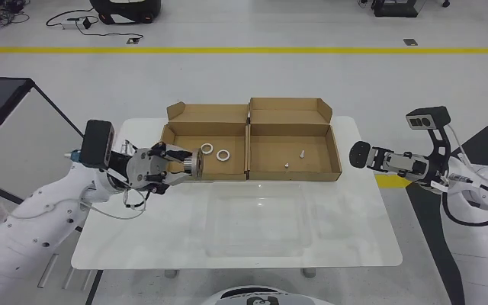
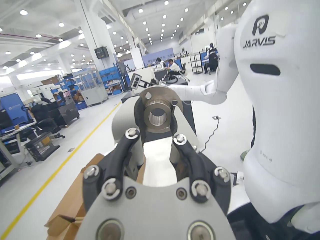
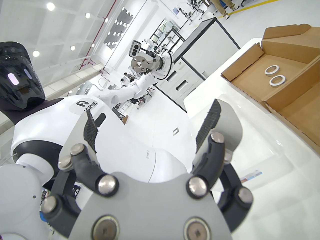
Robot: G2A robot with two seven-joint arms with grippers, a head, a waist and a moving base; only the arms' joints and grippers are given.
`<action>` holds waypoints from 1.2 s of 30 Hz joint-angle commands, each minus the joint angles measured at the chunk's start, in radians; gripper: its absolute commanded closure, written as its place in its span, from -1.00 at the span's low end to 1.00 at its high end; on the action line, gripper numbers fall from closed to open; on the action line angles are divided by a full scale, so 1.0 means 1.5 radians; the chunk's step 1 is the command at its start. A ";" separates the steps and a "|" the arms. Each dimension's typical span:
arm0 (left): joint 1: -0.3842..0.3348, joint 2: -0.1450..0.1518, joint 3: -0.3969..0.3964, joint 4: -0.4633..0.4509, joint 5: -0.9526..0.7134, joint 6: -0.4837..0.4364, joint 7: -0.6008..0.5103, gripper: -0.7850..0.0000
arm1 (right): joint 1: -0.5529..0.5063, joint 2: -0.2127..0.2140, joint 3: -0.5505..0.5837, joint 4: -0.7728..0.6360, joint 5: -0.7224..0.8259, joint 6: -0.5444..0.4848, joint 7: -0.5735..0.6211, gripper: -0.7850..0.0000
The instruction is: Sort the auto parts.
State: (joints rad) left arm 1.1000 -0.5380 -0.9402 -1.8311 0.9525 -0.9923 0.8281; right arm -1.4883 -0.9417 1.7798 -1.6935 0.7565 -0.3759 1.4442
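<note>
L hand (image 2: pixel 156 118) w/ metal flange (image 2: pixel 160 95), box (image 1: pixel 207 130) beside (2 white rings (image 1: pixel 223 155) inside)

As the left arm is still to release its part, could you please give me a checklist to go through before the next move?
1. Grip: left gripper shut on the metal flange: ok.
2. Position: flange over the left cardboard box: not yet, by the wrist views.
3. Drop spot free of the two white rings: cannot tell; both rings lie in the box, far below the flange.
4. Height above the box floor: not ok, still too high.
5. Other arm: right gripper open, apart from the right cardboard box: ok.
</note>
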 commanded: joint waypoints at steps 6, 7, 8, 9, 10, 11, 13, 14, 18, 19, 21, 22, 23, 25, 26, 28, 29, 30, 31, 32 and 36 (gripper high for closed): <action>0.031 -0.021 -0.047 -0.031 -0.076 -0.007 -0.007 1.00 | 0.000 0.000 0.000 0.000 0.000 0.000 0.000 -1.00; 0.037 -0.025 -0.056 -0.037 -0.085 -0.007 -0.007 1.00 | 0.000 0.000 0.000 0.000 0.000 0.000 0.000 -1.00; 0.045 -0.029 -0.064 -0.043 -0.097 -0.008 -0.008 1.00 | 0.000 0.000 0.000 0.000 0.000 0.000 0.000 -1.00; 0.052 -0.034 -0.074 -0.049 -0.109 -0.010 -0.010 1.00 | 0.000 0.000 0.000 0.000 0.000 0.000 0.000 -1.00; 0.058 -0.038 -0.085 -0.052 -0.116 -0.013 -0.013 1.00 | 0.000 0.000 0.000 0.000 0.000 0.000 0.000 -1.00; 0.065 -0.043 -0.094 -0.056 -0.114 -0.013 -0.013 1.00 | 0.000 0.000 0.000 0.000 0.000 0.000 0.000 -1.00; 0.079 -0.051 -0.108 -0.066 -0.116 -0.013 -0.013 1.00 | 0.000 0.000 0.000 0.000 0.000 0.000 0.000 -1.00; 0.084 -0.055 -0.116 -0.072 -0.113 -0.013 -0.013 1.00 | 0.000 0.000 0.000 0.000 0.000 0.000 0.000 -1.00; 0.107 -0.071 -0.141 -0.093 -0.111 -0.013 -0.013 1.00 | 0.000 0.000 0.000 0.000 0.000 0.000 0.000 -1.00; 0.112 -0.075 -0.146 -0.096 -0.111 -0.013 -0.013 1.00 | 0.000 0.000 0.000 0.000 0.000 0.000 0.000 -1.00; 0.120 -0.082 -0.157 -0.103 -0.108 -0.013 -0.013 1.00 | 0.000 0.000 0.000 0.000 0.000 0.000 0.000 -1.00; 0.124 -0.086 -0.162 -0.108 -0.115 -0.013 -0.013 1.00 | 0.000 0.000 0.000 0.000 0.000 0.000 0.000 -1.00; 0.128 -0.089 -0.167 -0.111 -0.119 -0.013 -0.013 1.00 | 0.000 0.000 0.000 0.000 0.000 0.000 0.000 -1.00; 0.132 -0.097 -0.179 -0.123 -0.131 -0.013 -0.013 1.00 | 0.000 0.000 0.000 0.000 0.000 0.000 0.000 -1.00; 0.135 -0.102 -0.184 -0.126 -0.136 -0.013 -0.013 1.00 | 0.000 0.000 0.000 0.000 0.000 0.000 0.000 -1.00; 0.138 -0.110 -0.193 -0.138 -0.145 -0.013 -0.013 1.00 | 0.000 0.000 0.000 0.000 0.000 0.000 0.000 -1.00; 0.141 -0.114 -0.197 -0.140 -0.152 -0.013 -0.013 1.00 | 0.000 0.000 0.000 0.000 0.000 0.000 0.000 -1.00; 0.143 -0.118 -0.200 -0.139 -0.150 -0.013 -0.013 1.00 | 0.000 0.000 0.000 0.000 0.000 0.000 0.000 -1.00; 0.145 -0.122 -0.201 -0.142 -0.150 -0.013 -0.013 1.00 | 0.000 0.000 0.000 0.000 0.000 0.000 0.000 -1.00; 0.146 -0.126 -0.201 -0.147 -0.156 -0.013 -0.013 1.00 | 0.000 0.000 0.000 0.000 0.000 0.000 0.000 -1.00; 0.146 -0.140 -0.203 -0.162 -0.165 -0.013 -0.013 1.00 | 0.000 0.000 0.000 0.000 0.000 0.000 0.000 -1.00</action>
State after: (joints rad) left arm 1.3182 -0.7430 -1.2441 -2.0692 0.7144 -1.0123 0.8084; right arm -1.4883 -0.9417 1.7798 -1.6935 0.7565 -0.3759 1.4442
